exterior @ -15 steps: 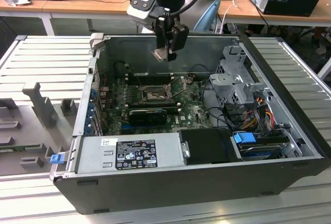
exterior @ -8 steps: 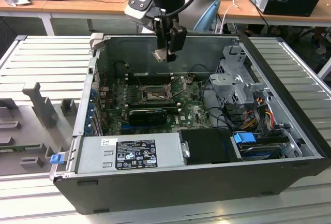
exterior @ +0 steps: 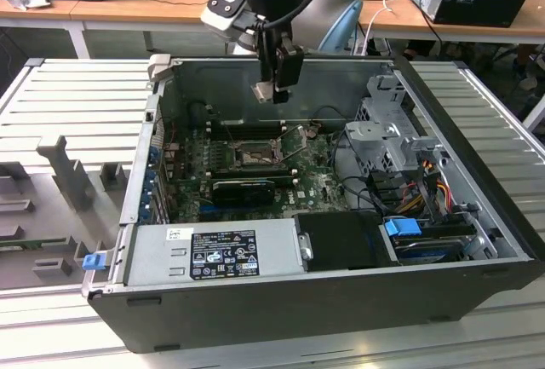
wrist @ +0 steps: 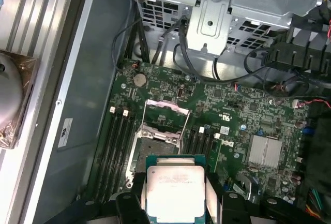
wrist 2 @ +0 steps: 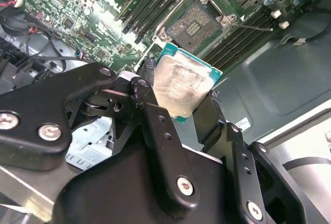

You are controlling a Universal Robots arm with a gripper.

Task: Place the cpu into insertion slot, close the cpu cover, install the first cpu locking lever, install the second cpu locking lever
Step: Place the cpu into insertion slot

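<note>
"Progress so far?"
"Nothing seated yet: gripper (wrist: 175, 206) clamps the chip (wrist: 175, 185) in the air above the open socket (wrist: 155, 149); cover (wrist: 166, 111) seems raised, hard to say. All four steps remain."

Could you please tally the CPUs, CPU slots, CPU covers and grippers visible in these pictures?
cpu: 1
slot: 1
cover: 1
gripper: 1
Total: 4

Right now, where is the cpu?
In both wrist views the cpu sits clamped in the gripper, held above the motherboard, apart from the open insertion slot.
</note>
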